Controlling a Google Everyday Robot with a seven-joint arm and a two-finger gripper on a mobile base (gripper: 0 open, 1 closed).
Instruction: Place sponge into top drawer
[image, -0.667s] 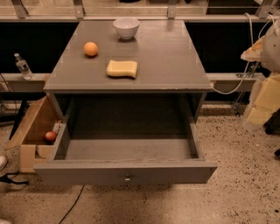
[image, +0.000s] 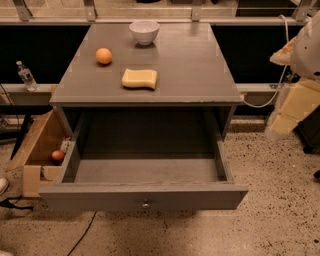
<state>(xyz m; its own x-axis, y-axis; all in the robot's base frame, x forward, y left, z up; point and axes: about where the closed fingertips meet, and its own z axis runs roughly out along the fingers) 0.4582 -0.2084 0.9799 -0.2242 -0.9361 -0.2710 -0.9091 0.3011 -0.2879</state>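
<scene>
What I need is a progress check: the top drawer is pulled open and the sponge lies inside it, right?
Not quite. The top drawer is pulled open, but the sponge lies on the tabletop, as the camera view shows. The pincer hangs off to the right of the tabletop.

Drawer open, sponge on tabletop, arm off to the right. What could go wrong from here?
1. The pincer sits beyond the right edge of the table, away from the sponge; swinging in, the arm might clip that edge.
2. The orange lies just left of the sponge; a wide approach may set it rolling.
3. The sponge looks soft and flat; a shallow grasp may slip, dropping it short of the top drawer.
</scene>
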